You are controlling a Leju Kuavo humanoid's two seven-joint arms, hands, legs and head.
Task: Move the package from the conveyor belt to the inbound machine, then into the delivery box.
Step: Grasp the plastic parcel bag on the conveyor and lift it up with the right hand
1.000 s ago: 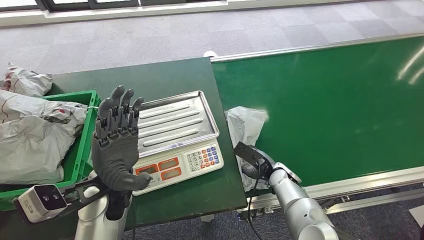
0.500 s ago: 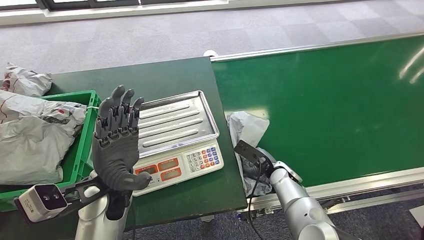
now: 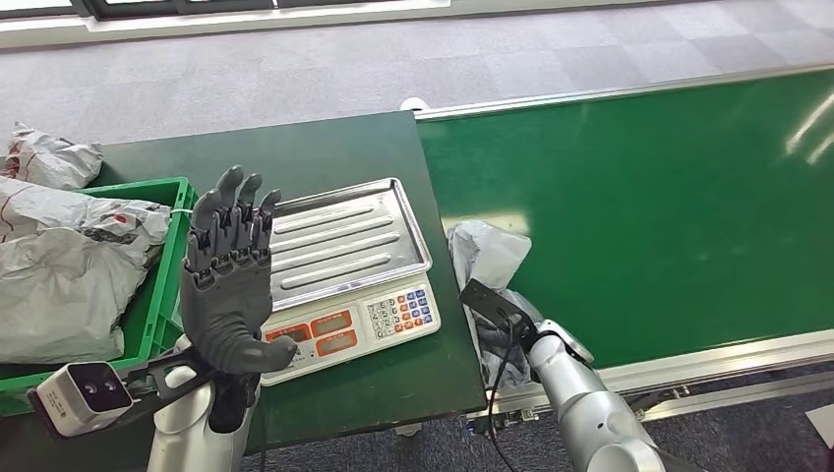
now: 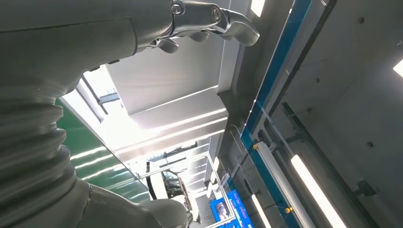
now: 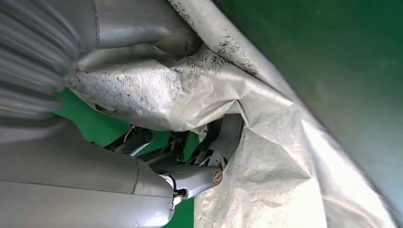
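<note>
Green conveyor belt (image 3: 639, 197) carries the grey package (image 3: 487, 258) at its near edge; my right hand (image 5: 199, 161) fingers grip it. Left hand (image 3: 228, 280) raised, open, empty. Scale (image 3: 344, 275) on the counter bare; weighing and boxing into the delivery box (image 3: 162, 285) remain.

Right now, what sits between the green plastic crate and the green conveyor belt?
The steel-trayed weighing scale, on the dark green table, seen in the head view.

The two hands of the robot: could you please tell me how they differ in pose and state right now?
The left hand is raised upright beside the scale, fingers straight and holding nothing. The right hand is low at the conveyor belt edge, its fingers gripping the grey package. Both have dark fingers on silver arms.
</note>
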